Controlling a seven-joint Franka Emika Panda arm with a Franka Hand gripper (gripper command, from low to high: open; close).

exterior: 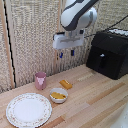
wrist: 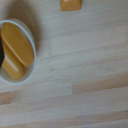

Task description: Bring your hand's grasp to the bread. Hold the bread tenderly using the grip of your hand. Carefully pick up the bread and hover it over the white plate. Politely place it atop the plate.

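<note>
The bread (exterior: 65, 84) is a small flat orange-brown slab lying on the wooden table, beside the small white bowl. It also shows at the edge of the wrist view (wrist: 71, 4). My hand (exterior: 66, 52) hangs well above the table, over the bread and bowl area, with its short blue-tipped fingers pointing down, apart and empty. The white plate (exterior: 28, 109) with a speckled golden rim lies at the front, on the exterior view's left. The fingers do not show in the wrist view.
A small white bowl (exterior: 58, 95) holds yellow-orange food pieces; it also shows in the wrist view (wrist: 30, 35). A pink cup (exterior: 40, 80) stands behind the plate. A black box-shaped appliance (exterior: 107, 54) stands on the exterior view's right. A woven screen backs the table.
</note>
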